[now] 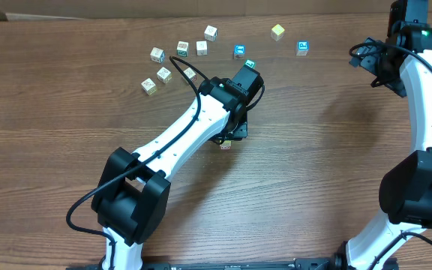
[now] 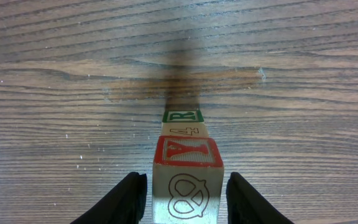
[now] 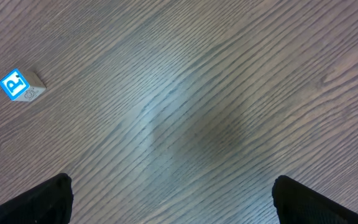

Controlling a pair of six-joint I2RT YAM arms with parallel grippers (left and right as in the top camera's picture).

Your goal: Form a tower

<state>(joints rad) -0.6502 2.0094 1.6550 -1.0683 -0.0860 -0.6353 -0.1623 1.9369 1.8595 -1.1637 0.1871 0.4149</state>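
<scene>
Left jaws: parted a little, one finger (image 2: 132, 199) on either side of the top cube of the tower (image 2: 186, 155), with a thin sliver of gap on both flanks. Straddling, not clamping, by the look of it. Nothing carried.

Tower directly between and beyond those jaws, mid-bench (image 2: 55, 62). Runs straight away from the wrist camera: pretzel face nearest, then a red-bordered Y, a 4, and a green-bordered R farthest, meeting the wood. Judged upright, long axis vertical and in line with the jaws' approach. From overhead almost wholly hidden under the left arm (image 1: 190, 127), only a corner peeping out. Exact cube count: cannot tell.

Coming move judged to turn on that axis — any retreat straight up along it, no sideways drift, given so little clearance.

Right jaws: spread wide, empty, hovering over bare wood near a blue-lettered cube (image 3: 20, 86). Right arm (image 1: 426, 90) well apart at the bench's edge, so left arm nearer by far.

Loose cubes (image 1: 163, 73) scattered beyond the tower, well apart from it.

Materials: small pale wooden cubes, square-edged, with printed faces and coloured borders. Bench brown, strongly grained, matte. Fingers black, rounded, plastic-looking.
</scene>
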